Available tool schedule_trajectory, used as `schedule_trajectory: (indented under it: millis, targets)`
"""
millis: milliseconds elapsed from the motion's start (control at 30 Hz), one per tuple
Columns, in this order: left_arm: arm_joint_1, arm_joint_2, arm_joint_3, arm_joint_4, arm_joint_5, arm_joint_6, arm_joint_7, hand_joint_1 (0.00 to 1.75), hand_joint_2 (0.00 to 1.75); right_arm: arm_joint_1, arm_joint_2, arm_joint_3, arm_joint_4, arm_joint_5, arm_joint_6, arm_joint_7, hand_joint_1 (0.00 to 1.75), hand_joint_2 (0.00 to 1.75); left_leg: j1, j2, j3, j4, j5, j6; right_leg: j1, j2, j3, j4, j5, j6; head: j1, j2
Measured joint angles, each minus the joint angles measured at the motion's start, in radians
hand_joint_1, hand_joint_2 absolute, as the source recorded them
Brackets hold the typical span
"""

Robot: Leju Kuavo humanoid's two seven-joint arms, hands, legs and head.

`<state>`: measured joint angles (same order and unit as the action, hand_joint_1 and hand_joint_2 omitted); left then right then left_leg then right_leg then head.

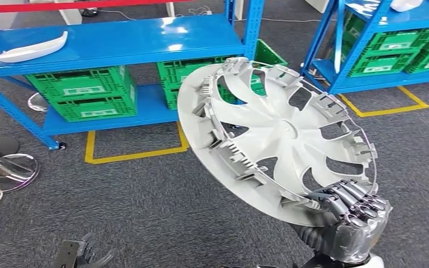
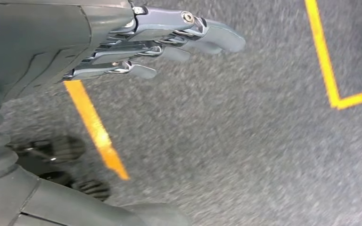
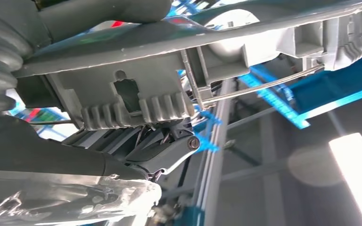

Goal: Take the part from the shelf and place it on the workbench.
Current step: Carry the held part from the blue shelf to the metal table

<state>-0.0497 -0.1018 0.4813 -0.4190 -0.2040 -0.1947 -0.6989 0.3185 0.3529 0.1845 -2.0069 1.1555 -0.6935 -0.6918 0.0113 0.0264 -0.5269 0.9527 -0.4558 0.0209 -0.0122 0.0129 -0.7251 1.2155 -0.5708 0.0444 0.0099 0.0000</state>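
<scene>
wheel cover, one of it, is gripped at its lower rim by the right robot hand, whose dark fingers wrap over the edge while the part fans up and away from the hand toward the shelves. it is a pale grey plastic disc, held tilted with its ribbed back side toward the head camera: curved spokes with openings between them, a ring of clips and a thin wire hoop round the rim. in the right wrist view the rim lies clamped between the thumb and the fingers. the part is in the air above the grey carpet floor, not resting on anything.

the left robot hand hangs low over the carpet, holding nothing, its fingers stretched out and slightly apart.

beyond the part stand two blue shelves, one ahead and one to the right. at least six green crates sit on their lower levels, among them at least four under the near shelf. one white curved part lies on the near shelf's top board. yellow tape lines mark the floor.
</scene>
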Motion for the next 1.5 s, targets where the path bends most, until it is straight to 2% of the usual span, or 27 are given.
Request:
schedule_trajectory:
  millis: [33,100,133,167,233,267,333,367,400,467,533,567,600,700,767,833,900,967,1000,1067,1100,1167,1233,1267,1367,1433,1500]
  targets:
    - [0.001,0.000,0.000,0.000,0.003,-0.003,0.000,0.00,1.75,0.000,0.000,-0.001,0.000,0.001,0.000,0.000,1.75,1.75,0.001,0.015,-0.017,0.002,0.012,-0.003,-0.005,-0.005,0.000,0.052,-0.003,0.007,0.001,0.000]
    - [0.002,-0.001,0.000,-0.002,0.006,-0.010,0.000,0.00,1.75,0.000,0.000,-0.003,0.000,0.005,0.000,0.001,1.75,1.75,0.004,0.045,-0.054,0.008,0.034,-0.013,-0.016,-0.014,0.037,0.078,0.054,0.021,0.002,0.000]
    - [0.002,-0.002,0.000,-0.002,0.007,-0.012,0.000,0.00,1.75,0.000,0.000,-0.004,0.000,0.008,0.000,0.001,1.75,1.75,0.006,0.057,-0.070,0.012,0.043,-0.020,-0.021,-0.027,0.082,0.042,0.080,0.027,0.002,0.000]
    - [0.003,-0.001,0.000,-0.004,0.007,-0.014,0.000,0.00,1.75,0.000,0.000,-0.005,-0.001,0.011,0.000,0.001,1.75,1.75,0.007,0.066,-0.083,0.018,0.051,-0.028,-0.025,-0.050,0.152,-0.027,0.081,0.032,0.005,0.000]
    - [0.004,-0.002,-0.001,-0.009,0.007,-0.016,0.000,0.00,1.75,0.000,0.001,-0.007,-0.004,0.015,0.000,0.001,1.75,1.75,0.007,0.082,-0.098,0.032,0.067,-0.043,-0.023,-0.086,0.273,-0.187,0.029,0.028,0.009,0.000]
    - [0.005,-0.002,-0.001,-0.012,0.007,-0.016,0.000,0.00,1.75,0.001,0.002,-0.009,-0.007,0.017,0.000,0.000,1.75,1.75,0.009,0.091,-0.102,0.035,0.077,-0.050,-0.019,-0.091,0.302,-0.237,0.004,0.021,0.012,0.000]
    - [0.004,-0.005,-0.003,-0.014,0.008,-0.016,0.000,0.00,1.75,0.005,0.003,-0.013,-0.012,0.018,0.000,0.000,1.75,1.75,0.017,0.102,-0.106,0.036,0.092,-0.065,-0.013,-0.075,0.287,-0.252,0.001,-0.001,0.014,0.000]
    - [0.004,-0.007,-0.004,-0.014,0.008,-0.016,0.000,0.00,1.75,0.007,0.003,-0.015,-0.014,0.019,0.000,0.000,1.75,1.75,0.021,0.088,-0.110,0.043,0.077,-0.070,-0.012,-0.065,0.279,-0.251,0.008,-0.011,0.015,0.000]
    - [0.003,-0.010,-0.004,-0.014,0.009,-0.015,0.000,0.00,1.75,0.008,0.004,-0.017,-0.015,0.019,0.000,0.000,1.75,1.75,0.024,0.065,-0.117,0.069,0.046,-0.074,-0.011,-0.055,0.271,-0.250,0.017,-0.022,0.014,0.000]
    - [0.003,-0.015,-0.005,-0.014,0.008,-0.014,0.000,0.00,1.75,0.010,0.004,-0.022,-0.016,0.022,0.000,0.001,1.75,1.75,0.024,0.008,-0.147,0.178,-0.049,-0.074,-0.007,-0.034,0.253,-0.250,0.036,-0.037,0.011,0.000]
    - [0.000,-0.021,-0.008,-0.014,0.006,-0.013,0.000,0.00,1.75,0.013,0.005,-0.028,-0.019,0.026,0.000,0.001,1.75,1.75,0.018,-0.013,-0.170,0.290,-0.104,-0.068,0.003,-0.008,0.235,-0.246,0.054,-0.045,0.010,0.000]
    - [-0.004,-0.023,-0.010,-0.014,0.006,-0.013,0.000,0.00,1.75,0.015,0.005,-0.031,-0.022,0.028,0.000,0.001,1.75,1.75,0.013,-0.016,-0.163,0.304,-0.102,-0.061,0.009,0.007,0.226,-0.242,0.061,-0.047,0.010,0.000]
    - [-0.009,-0.026,-0.013,-0.014,0.006,-0.013,0.000,0.00,1.75,0.018,0.005,-0.035,-0.026,0.031,0.000,0.001,1.75,1.75,0.008,-0.020,-0.140,0.282,-0.082,-0.051,0.014,0.021,0.218,-0.238,0.068,-0.049,0.010,0.000]
    - [-0.024,-0.032,-0.022,-0.014,0.007,-0.012,0.000,0.00,1.75,0.021,0.005,-0.043,-0.043,0.039,0.000,0.000,1.75,1.75,-0.006,-0.073,-0.034,0.117,-0.017,-0.006,0.022,0.058,0.196,-0.228,0.080,-0.049,0.014,0.000]
    - [-0.033,-0.035,-0.032,-0.014,0.007,-0.009,0.000,0.00,1.75,0.020,0.007,-0.046,-0.054,0.043,0.000,0.000,1.75,1.75,-0.011,-0.100,-0.009,0.067,-0.013,0.007,0.015,0.078,0.184,-0.226,0.090,-0.040,0.015,0.000]
    - [-0.046,-0.043,-0.048,-0.014,0.006,-0.005,0.000,0.00,1.75,0.024,0.009,-0.052,-0.068,0.041,0.000,0.000,1.75,1.75,-0.012,-0.084,-0.003,0.042,-0.008,0.005,0.010,0.093,0.172,-0.224,0.097,-0.028,0.011,0.000]
    - [-0.064,-0.050,-0.066,-0.014,0.004,0.001,0.000,0.00,1.75,0.030,0.009,-0.058,-0.083,0.036,0.000,0.000,1.75,1.75,-0.006,-0.057,0.003,0.009,-0.003,0.004,0.011,0.064,0.143,-0.188,0.072,-0.019,0.018,0.000]
    - [-0.071,-0.053,-0.083,-0.014,0.001,0.007,0.000,0.00,1.75,0.036,0.010,-0.061,-0.097,0.031,0.000,0.000,1.75,1.75,-0.002,-0.030,0.002,-0.004,0.002,0.004,0.007,0.017,0.088,-0.081,0.012,-0.006,0.025,0.000]
    - [-0.071,-0.053,-0.091,-0.014,-0.001,0.008,0.000,0.00,1.75,0.040,0.010,-0.062,-0.103,0.028,0.000,-0.001,1.75,1.75,-0.002,-0.017,-0.001,-0.003,0.004,0.003,0.003,0.004,0.059,-0.018,-0.017,0.001,0.027,0.000]
    - [-0.072,-0.055,-0.106,-0.014,-0.005,0.010,0.000,0.00,1.75,0.050,0.010,-0.066,-0.115,0.024,0.000,0.000,1.75,1.75,0.000,0.011,-0.006,0.001,0.005,-0.001,-0.008,-0.006,0.035,0.044,-0.030,0.016,0.027,0.000]
    - [-0.073,-0.055,-0.112,-0.014,-0.005,0.010,0.000,0.00,1.75,0.053,0.010,-0.069,-0.119,0.023,0.000,0.000,1.75,1.75,0.002,0.025,-0.008,0.004,0.004,-0.005,-0.012,-0.012,0.051,0.021,-0.011,0.022,0.027,0.000]
    - [-0.076,-0.056,-0.120,-0.014,-0.005,0.010,0.000,0.00,1.75,0.056,0.010,-0.074,-0.126,0.023,0.000,0.001,1.75,1.75,0.006,0.048,-0.010,0.014,0.000,-0.017,-0.020,-0.044,0.125,-0.108,0.044,0.036,0.027,0.000]
    - [-0.080,-0.056,-0.126,-0.014,-0.006,0.010,0.000,0.00,1.75,0.059,0.010,-0.077,-0.133,0.018,0.000,0.000,1.75,1.75,0.004,0.064,-0.014,0.029,-0.006,-0.034,-0.019,-0.069,0.179,-0.201,0.070,0.029,0.027,0.000]
    - [-0.082,-0.056,-0.131,-0.014,-0.007,0.010,0.000,0.00,1.75,0.063,0.010,-0.079,-0.137,0.015,0.000,0.000,1.75,1.75,0.003,0.069,-0.016,0.034,-0.007,-0.043,-0.016,-0.071,0.183,-0.211,0.068,0.020,0.027,0.000]
    - [-0.088,-0.059,-0.152,-0.014,-0.009,0.014,0.000,0.00,1.75,0.078,0.010,-0.088,-0.154,0.003,0.000,0.001,1.75,1.75,0.007,0.076,-0.020,0.040,-0.011,-0.060,-0.012,-0.043,0.170,-0.204,0.077,-0.011,0.024,0.000]
    - [-0.092,-0.060,-0.166,-0.013,-0.008,0.017,0.000,0.00,1.75,0.088,0.010,-0.094,-0.168,0.000,0.000,0.000,1.75,1.75,0.011,0.037,-0.044,0.098,-0.061,-0.064,-0.013,-0.026,0.164,-0.206,0.085,-0.025,0.022,0.000]
    - [-0.092,-0.062,-0.179,-0.013,-0.003,0.020,0.000,0.00,1.75,0.101,0.010,-0.103,-0.181,-0.001,0.000,0.000,1.75,1.75,0.010,-0.005,-0.098,0.228,-0.137,-0.061,-0.009,-0.005,0.156,-0.206,0.092,-0.035,0.019,0.000]
